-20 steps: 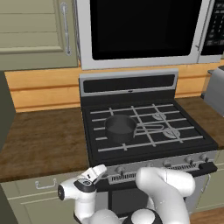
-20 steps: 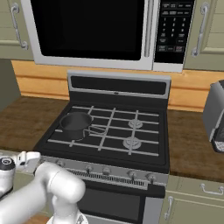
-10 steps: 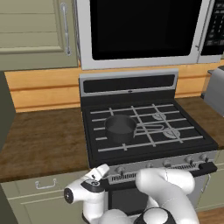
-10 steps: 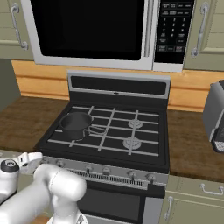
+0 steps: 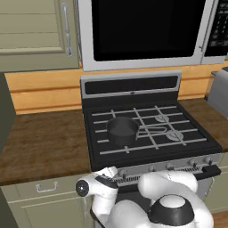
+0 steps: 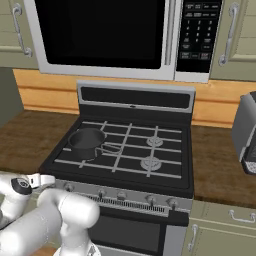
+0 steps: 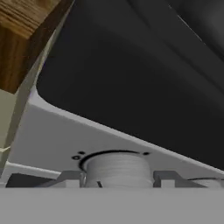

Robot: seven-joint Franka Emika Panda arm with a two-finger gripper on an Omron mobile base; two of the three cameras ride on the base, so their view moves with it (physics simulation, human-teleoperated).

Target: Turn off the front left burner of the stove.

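The black stove [image 5: 133,87] [image 6: 135,100] has a steel front with a row of small silver knobs. Its front left burner [image 5: 103,141] [image 6: 64,150] is covered by a dark saucepan [image 5: 122,129] [image 6: 87,141], so just the grate bars show. My gripper [image 5: 115,173] [image 6: 56,181] [image 7: 117,177] is at the left end of the knob row. In the hand view it is open, with a grey fingertip [image 7: 70,177] on either side of the leftmost knob [image 7: 116,168] [image 6: 67,186]. Whether the tips touch it is unclear.
Wooden countertops [image 5: 40,142] [image 6: 220,165] flank the stove, with pale cabinet drawers [image 5: 40,196] below. A microwave [image 5: 142,31] hangs above. A grey toaster [image 6: 247,132] stands on the right counter. The dark oven handle bar [image 5: 209,173] runs under the knobs.
My wrist and hand have crept to the right, closer to the stove front and its leftmost knob. The saucepan and the rest of the scene have not moved.
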